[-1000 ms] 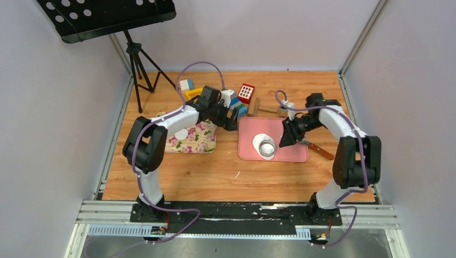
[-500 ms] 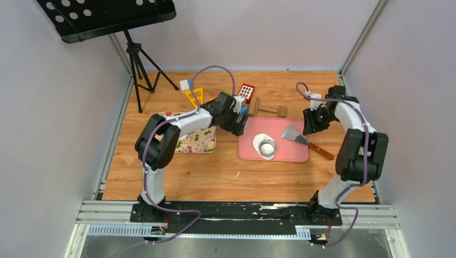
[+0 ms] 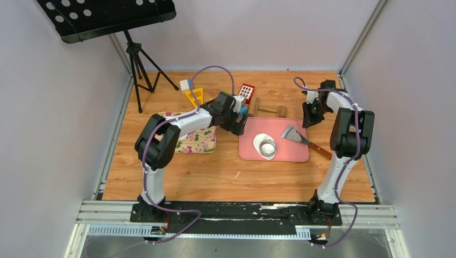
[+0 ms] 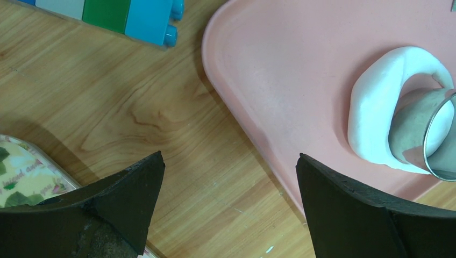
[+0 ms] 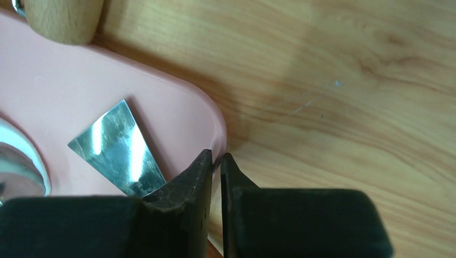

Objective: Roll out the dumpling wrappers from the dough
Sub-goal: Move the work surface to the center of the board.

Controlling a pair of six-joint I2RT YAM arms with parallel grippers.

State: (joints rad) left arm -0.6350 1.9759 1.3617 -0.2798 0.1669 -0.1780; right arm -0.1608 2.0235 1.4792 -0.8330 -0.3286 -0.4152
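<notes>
The dough (image 3: 263,141) is a white curled sheet on the pink mat (image 3: 287,153), with a small metal ring (image 3: 268,147) standing on it. From the left wrist the dough (image 4: 376,107) and ring (image 4: 438,141) lie ahead to the right. My left gripper (image 3: 237,125) (image 4: 228,161) hangs open over bare wood at the mat's left edge (image 4: 279,64), holding nothing. My right gripper (image 3: 308,119) (image 5: 216,157) is shut above the mat's far right corner (image 5: 177,107), with the mat's rim between its fingertips. No dumpling wrappers are in view.
A metal scraper (image 3: 294,134) (image 5: 118,145) with a wooden handle lies on the mat's right side. A wooden rolling pin (image 3: 267,110) (image 5: 62,19) and toy blocks (image 3: 246,92) (image 4: 123,13) sit behind the mat. A floral tray (image 3: 198,141) (image 4: 21,172) lies left.
My right gripper left the scraper lying on the mat, drew back to the far right corner and closed. My left arm sank a little at the mat's edge, then held still.
</notes>
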